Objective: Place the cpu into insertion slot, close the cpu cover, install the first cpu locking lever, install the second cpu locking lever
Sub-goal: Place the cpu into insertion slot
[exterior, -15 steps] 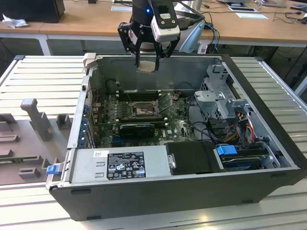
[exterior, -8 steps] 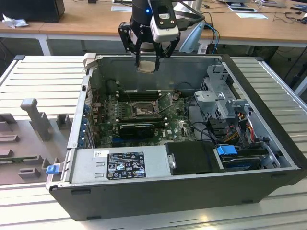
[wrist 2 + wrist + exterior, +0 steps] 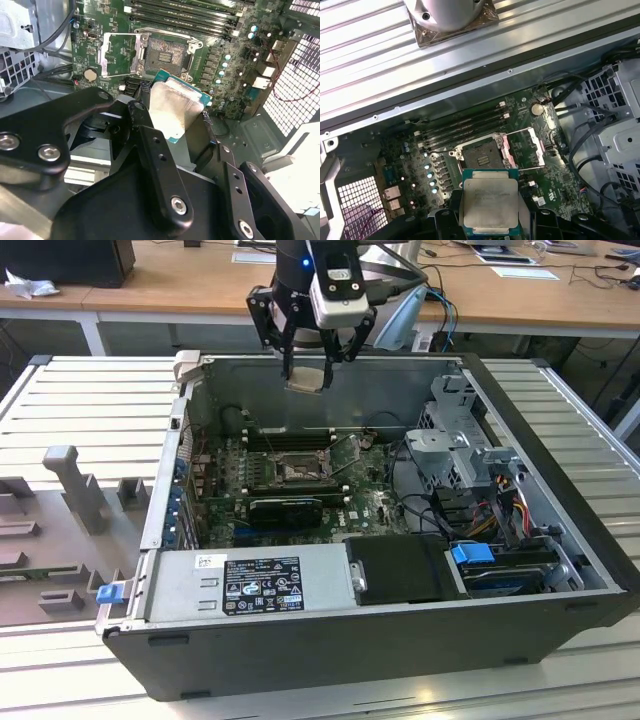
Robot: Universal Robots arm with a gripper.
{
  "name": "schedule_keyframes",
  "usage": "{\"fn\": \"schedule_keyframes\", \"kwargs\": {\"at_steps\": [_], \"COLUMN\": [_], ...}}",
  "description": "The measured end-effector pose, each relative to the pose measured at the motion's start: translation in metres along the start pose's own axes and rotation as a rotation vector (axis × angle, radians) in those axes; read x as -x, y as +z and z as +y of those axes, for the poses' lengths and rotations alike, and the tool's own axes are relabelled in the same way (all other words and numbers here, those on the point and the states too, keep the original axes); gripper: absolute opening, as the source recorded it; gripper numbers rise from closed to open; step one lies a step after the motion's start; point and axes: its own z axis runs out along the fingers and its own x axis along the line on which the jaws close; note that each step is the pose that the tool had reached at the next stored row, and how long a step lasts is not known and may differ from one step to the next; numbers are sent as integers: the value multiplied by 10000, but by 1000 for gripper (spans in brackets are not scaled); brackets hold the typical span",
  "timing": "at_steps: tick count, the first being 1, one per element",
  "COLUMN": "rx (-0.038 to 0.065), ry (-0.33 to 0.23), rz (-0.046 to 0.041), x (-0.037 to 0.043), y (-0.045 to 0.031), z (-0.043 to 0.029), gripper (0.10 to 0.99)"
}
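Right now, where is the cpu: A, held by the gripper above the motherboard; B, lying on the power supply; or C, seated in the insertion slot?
A: the gripper holds the cpu above the motherboard, while the insertion slot lies bare with its cpu cover swung open.

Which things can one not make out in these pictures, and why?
1. Socket contacts: too small to tell apart in both wrist views.
2. Cpu side edges: hidden by the gripper in the first wrist view.
3. Board beneath the cpu: hidden by it in both wrist views.
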Motion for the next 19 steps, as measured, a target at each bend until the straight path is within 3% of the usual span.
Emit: {"fn": "schedule_keyframes", "kwargs": {"at_steps": [7,14,19], "rx": [12,33,60], "ry": [612,1648,3061], "rz": [-55,-148,-274], "x": [0,1,1], "y": [10,24,50], "z": [-1,-2,-4], "gripper": [529,529,529]}}
